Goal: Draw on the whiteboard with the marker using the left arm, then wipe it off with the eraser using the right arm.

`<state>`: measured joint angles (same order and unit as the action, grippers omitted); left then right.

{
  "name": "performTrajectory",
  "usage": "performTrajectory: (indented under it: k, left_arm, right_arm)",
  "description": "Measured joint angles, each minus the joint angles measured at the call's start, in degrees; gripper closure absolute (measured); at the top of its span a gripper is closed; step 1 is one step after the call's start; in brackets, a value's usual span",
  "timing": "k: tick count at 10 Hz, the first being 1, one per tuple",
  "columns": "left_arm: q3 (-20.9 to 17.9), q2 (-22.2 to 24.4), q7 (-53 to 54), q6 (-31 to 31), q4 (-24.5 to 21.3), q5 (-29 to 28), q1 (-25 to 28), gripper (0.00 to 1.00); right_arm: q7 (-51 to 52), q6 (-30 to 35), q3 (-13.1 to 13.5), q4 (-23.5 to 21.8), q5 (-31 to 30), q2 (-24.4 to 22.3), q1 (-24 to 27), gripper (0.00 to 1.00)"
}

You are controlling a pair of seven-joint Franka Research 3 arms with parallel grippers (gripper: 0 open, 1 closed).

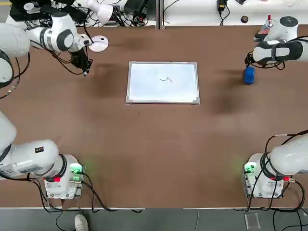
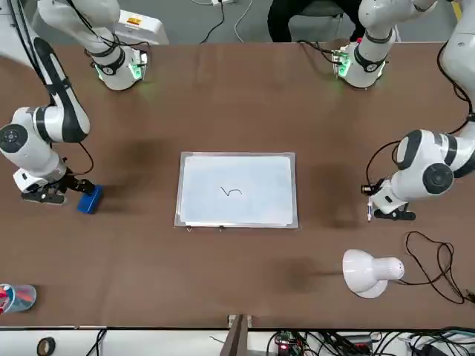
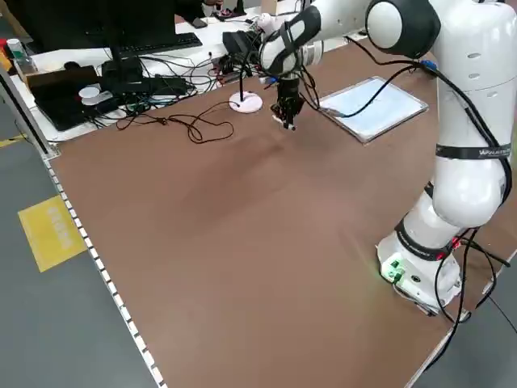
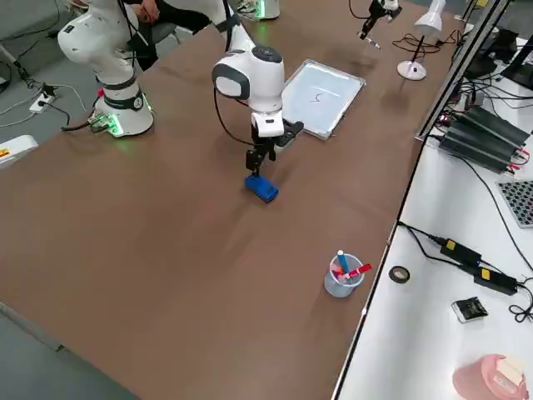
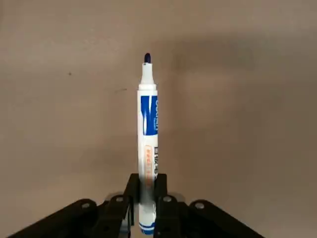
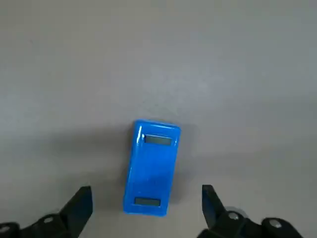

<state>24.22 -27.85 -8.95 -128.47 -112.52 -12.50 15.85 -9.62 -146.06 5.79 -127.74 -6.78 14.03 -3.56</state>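
I see the whiteboard [image 1: 162, 82] lying flat mid-table, a small dark squiggle near its centre, so I judge the drawing part done. My left arm [image 1: 29, 41] reaches to the far left, well apart from the board, and the left gripper [image 5: 144, 210] has its fingers clamped on the lower barrel of the marker [image 5: 147, 148], tip uncapped and pointing away over bare table. My right arm [image 1: 279, 50] hangs over the far right side, with the right gripper [image 6: 146, 210] spread wide, one finger on either side of the eraser [image 6: 152, 167] and not touching it. The eraser lies flat on the table, well right of the board. I judge it a light, stiff plastic block, smooth enough to slip if pinched lightly, so I would take it across its narrow width, around the middle of its long sides. The marker looks light and rigid, with a slick barrel.
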Motion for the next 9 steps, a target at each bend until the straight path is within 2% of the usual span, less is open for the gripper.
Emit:
performTrajectory:
  k: [4, 9]
  left_arm:
    - [-0.04, -0.1, -0.22, -7.51, -5.47, -4.02, 2.03, 0.83]
    - [-0.07, -1.22, -1.55, -9.4, -6.7, -4.22, 2.37, 0.83]
  right_arm:
    - [0.43, -2.15, 0.0, -0.56, 0.0, 0.7, 0.11, 0.0]
    - [0.76, -8.87, 0.05, -2.65, 0.0, 3.73, 1.61, 0.0]
